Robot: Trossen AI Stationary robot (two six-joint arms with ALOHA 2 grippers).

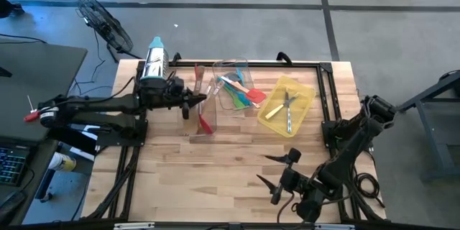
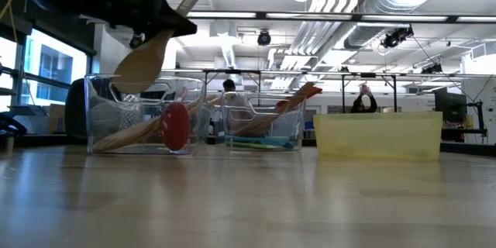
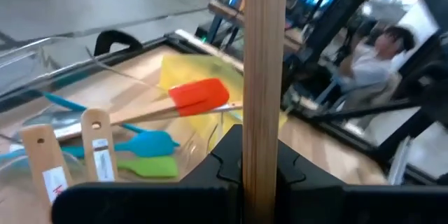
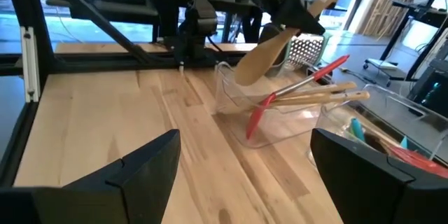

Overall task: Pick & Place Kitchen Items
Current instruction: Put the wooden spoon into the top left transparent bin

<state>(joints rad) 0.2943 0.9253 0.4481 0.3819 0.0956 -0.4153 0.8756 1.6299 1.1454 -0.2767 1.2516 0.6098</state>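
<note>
A big robot lab or workshop, not a home. High ceiling (image 2: 325,0) with bare pipes, ducts and hanging lights. Wooden table (image 1: 215,165) with a black metal frame (image 1: 327,93) around it. Laptop (image 1: 14,162) and cables beside it, fan (image 1: 104,21) on the grey floor. People (image 2: 363,102) far back among other benches.

Steel box grater (image 1: 154,59) at table's far left; two clear trays (image 1: 231,79); yellow tray (image 1: 302,90) beside
</note>
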